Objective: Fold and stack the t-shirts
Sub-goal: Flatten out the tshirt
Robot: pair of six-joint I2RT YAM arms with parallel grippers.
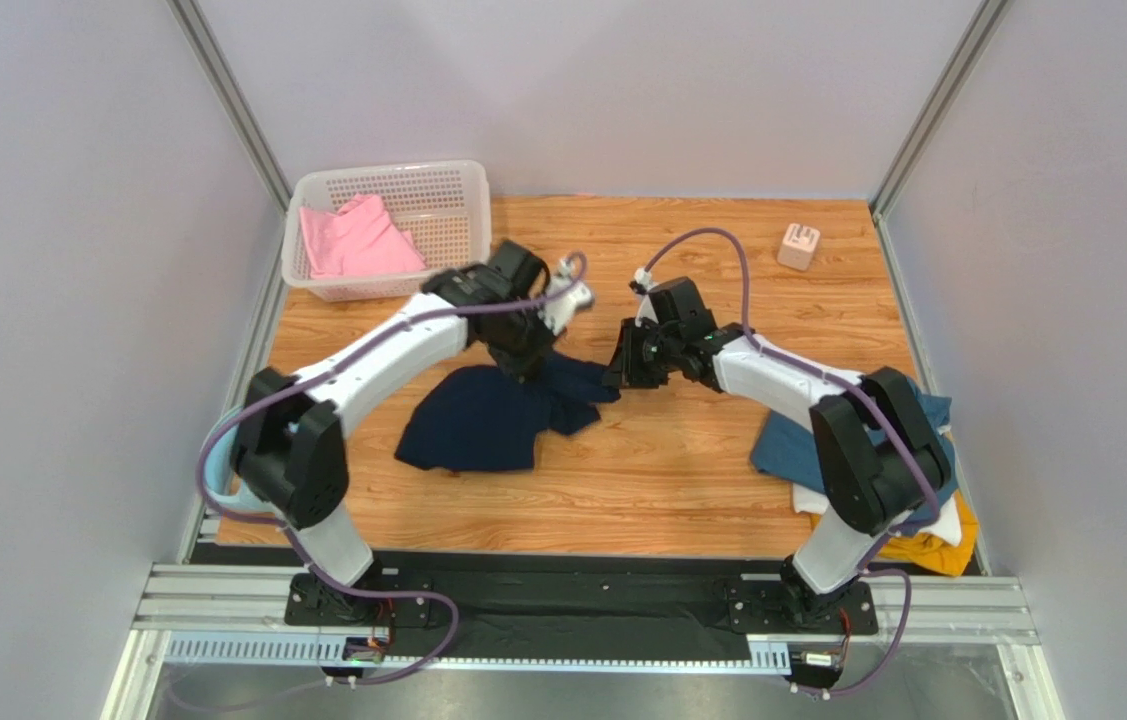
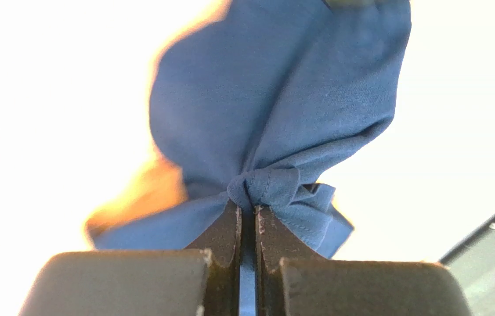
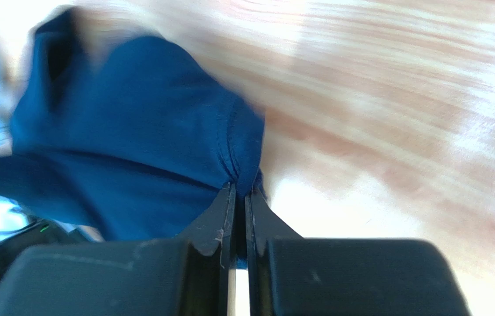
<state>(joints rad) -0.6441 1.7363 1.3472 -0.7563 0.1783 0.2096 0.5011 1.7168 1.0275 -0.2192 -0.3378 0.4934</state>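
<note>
The dark navy t-shirt lies crumpled in the middle of the wooden table. My left gripper is shut on a bunched hem of it. My right gripper is shut on its right edge. The cloth hangs between both grippers. The pink t-shirt lies in the white basket at the back left. The teal blue, white and mustard yellow t-shirts lie stacked at the right edge, partly behind my right arm.
A small pale cube sits at the back right of the table. Grey walls close in the table on three sides.
</note>
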